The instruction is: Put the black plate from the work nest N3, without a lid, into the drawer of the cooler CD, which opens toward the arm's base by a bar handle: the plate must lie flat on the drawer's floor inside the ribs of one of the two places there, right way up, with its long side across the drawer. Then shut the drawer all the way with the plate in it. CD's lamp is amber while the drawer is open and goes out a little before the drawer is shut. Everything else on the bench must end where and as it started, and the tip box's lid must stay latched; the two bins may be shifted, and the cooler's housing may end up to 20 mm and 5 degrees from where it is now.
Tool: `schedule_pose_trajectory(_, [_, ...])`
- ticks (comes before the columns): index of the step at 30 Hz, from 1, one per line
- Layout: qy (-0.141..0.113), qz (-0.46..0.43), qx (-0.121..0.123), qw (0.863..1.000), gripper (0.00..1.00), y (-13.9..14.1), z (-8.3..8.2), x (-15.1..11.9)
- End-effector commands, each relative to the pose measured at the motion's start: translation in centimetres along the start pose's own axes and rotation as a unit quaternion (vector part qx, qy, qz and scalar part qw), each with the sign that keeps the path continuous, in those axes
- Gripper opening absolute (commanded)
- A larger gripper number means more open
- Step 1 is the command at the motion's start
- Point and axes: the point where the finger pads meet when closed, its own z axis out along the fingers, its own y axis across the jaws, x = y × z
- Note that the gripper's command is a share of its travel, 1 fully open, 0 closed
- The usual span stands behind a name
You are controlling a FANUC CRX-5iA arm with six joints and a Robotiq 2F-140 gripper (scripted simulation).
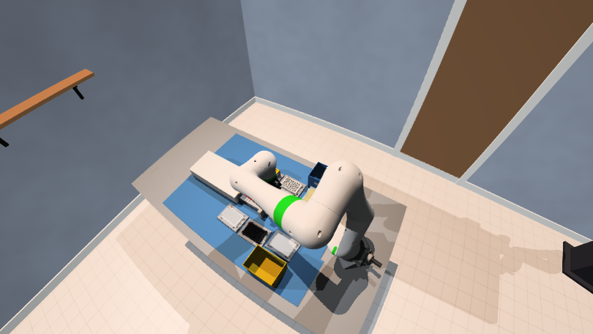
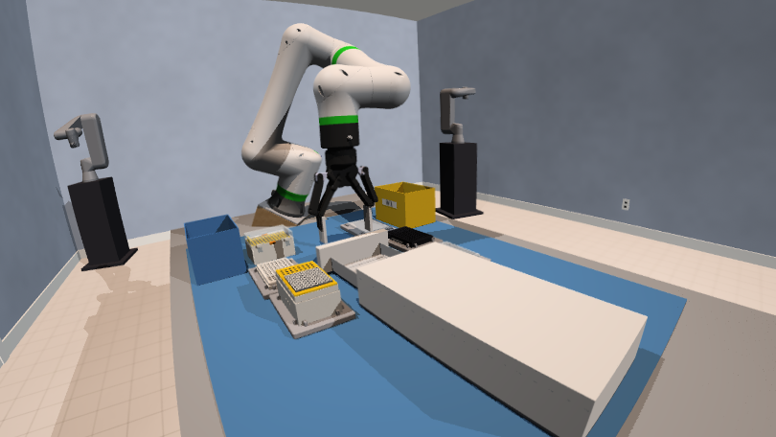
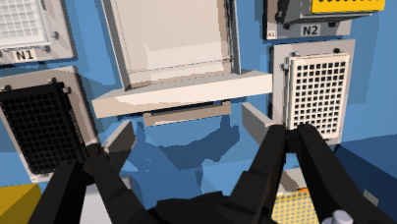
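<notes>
The black plate [image 3: 41, 128] lies in its nest left of the open drawer, without a lid; it also shows in the top view [image 1: 253, 231] and the exterior view [image 2: 409, 236]. The cooler CD [image 2: 499, 314] is a long beige box. Its drawer [image 3: 172, 39] is pulled out toward the arm's base, and the floor looks empty. The drawer's front panel [image 3: 182, 93] carries the bar handle [image 3: 187, 113]. My gripper [image 3: 188, 122] hangs over the handle, open and empty, with one finger off each end of the bar and not touching it; it also shows in the exterior view [image 2: 345, 230].
A white plate [image 3: 316, 93] lies in the nest right of the drawer. Nest N1 [image 3: 22, 25] holds a white plate, and N2 [image 2: 308, 287] a yellow-topped block. A tip box [image 2: 269, 243] and a blue bin [image 2: 213, 246] stand on one side, a yellow bin [image 2: 404, 203] and a lidded plate [image 1: 282, 244] near the black plate.
</notes>
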Motion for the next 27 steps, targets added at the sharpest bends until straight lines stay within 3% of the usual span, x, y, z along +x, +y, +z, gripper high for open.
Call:
schedule_pose_trajectory(1, [0.0, 0.0, 0.0, 1.0, 0.87, 0.0, -0.2, 0.0])
schedule_pose_trajectory(27, [0.0, 0.0, 0.0, 1.0, 0.87, 0.0, -3.4, 0.0])
